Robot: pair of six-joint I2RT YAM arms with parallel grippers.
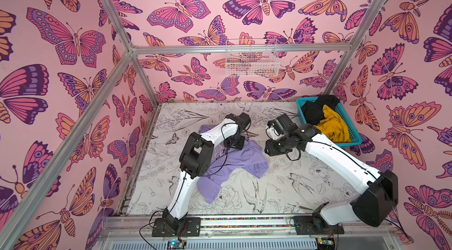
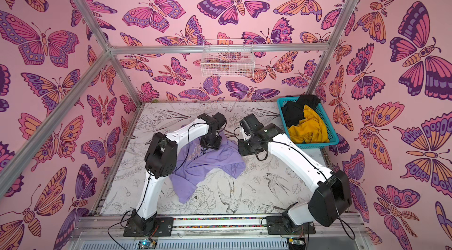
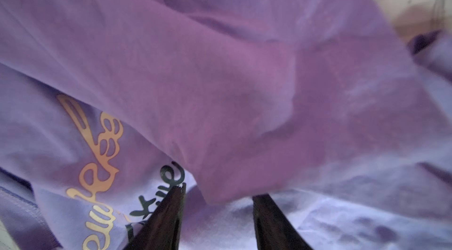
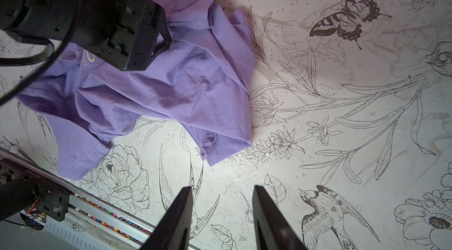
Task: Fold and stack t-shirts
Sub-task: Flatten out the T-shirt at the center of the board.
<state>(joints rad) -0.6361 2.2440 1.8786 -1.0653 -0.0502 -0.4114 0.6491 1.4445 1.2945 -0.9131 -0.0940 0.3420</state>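
The purple shirt (image 1: 234, 163) lies crumpled near the middle of the table (image 1: 281, 187), not flat and not yet folded. Its thin, matte knit falls in soft ridges, one flap reaches toward the front edge, and a curly yellow and dark print (image 3: 93, 180) shows on it. The left arm (image 1: 215, 131) bends down over the far part of this shirt. The left jaws are apart, and the end of a hanging fold sits at their tips; whether it touches them I cannot tell. I judge they seek a better hold, because such a heap must be spread before folding. The right arm (image 1: 330, 153) reaches in from the other side. The right jaws are apart and empty above bare table beside the shirt, probably ready to take an edge. The yellow shirt (image 1: 332, 124) and black shirt (image 1: 313, 111) lie bunched in the teal lattice basket (image 1: 354, 138) at the far right corner, out of the way.
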